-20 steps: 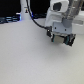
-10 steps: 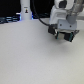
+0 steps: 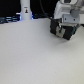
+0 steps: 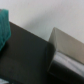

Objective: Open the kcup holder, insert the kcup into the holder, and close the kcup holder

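A pale table (image 3: 30,55) fills most of the exterior view. At the upper right the gripper (image 3: 64,31) hangs low over bare table; no kcup holder shows, so its axis and facing cannot be read. Whether the gripper is open or holding anything cannot be told. No kcup shows, so every step seems left.

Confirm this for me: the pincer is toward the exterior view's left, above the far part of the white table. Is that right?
Not quite: the side is wrong. The pincer is toward the exterior view's right, not its left. The rest stands, since it is above the far part of the white table. The exterior view shows this.
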### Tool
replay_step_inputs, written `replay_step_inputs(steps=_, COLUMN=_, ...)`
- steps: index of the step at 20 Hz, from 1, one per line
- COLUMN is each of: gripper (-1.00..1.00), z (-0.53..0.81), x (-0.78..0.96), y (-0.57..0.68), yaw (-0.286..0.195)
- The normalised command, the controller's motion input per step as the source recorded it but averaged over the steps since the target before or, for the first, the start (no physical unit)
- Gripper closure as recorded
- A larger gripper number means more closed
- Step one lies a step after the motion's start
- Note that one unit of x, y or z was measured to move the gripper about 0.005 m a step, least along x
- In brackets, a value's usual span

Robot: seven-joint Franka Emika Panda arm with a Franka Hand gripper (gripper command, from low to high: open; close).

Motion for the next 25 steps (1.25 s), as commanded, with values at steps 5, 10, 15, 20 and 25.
replay_step_inputs(steps=5, gripper=-1.00, z=-0.01, x=-0.93, y=0.55, yaw=0.012)
replay_step_inputs(steps=10, gripper=-1.00, z=0.00, x=-0.95, y=0.57, yaw=0.004)
replay_step_inputs(steps=15, gripper=-1.00, z=0.99, x=0.03, y=0.33, yaw=-0.019)
replay_step_inputs(steps=20, gripper=-1.00, z=0.56, x=0.09, y=0.09, yaw=-0.033)
replay_step_inputs(steps=25, gripper=-1.00, z=0.01, x=0.03, y=0.00, yaw=-0.001)
